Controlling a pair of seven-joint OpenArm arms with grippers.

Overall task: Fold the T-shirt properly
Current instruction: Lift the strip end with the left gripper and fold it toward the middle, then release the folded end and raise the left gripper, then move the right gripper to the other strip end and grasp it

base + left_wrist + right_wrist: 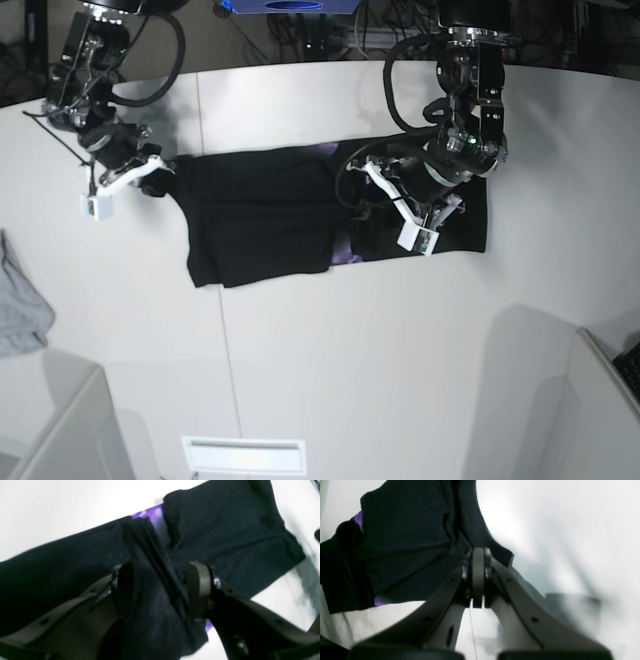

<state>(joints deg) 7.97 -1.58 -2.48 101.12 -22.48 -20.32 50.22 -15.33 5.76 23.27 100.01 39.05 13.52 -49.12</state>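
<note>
The black T-shirt (260, 220) lies spread across the middle of the white table (400, 350), partly folded, with a sliver of purple print (345, 258) showing at a fold. In the left wrist view the T-shirt (225, 530) fills much of the frame and the purple print (152, 513) peeks out. My left gripper (161, 575) is open just over a ridge of folded cloth, one finger on each side; it also shows in the base view (352, 195). My right gripper (478, 562) is shut above the T-shirt's edge (407, 542), at the shirt's left end in the base view (165, 172).
A small light grey cloth (20, 300) lies at the table's left edge. A white slotted panel (240, 455) sits at the front edge. Cables and equipment stand behind the table at the back.
</note>
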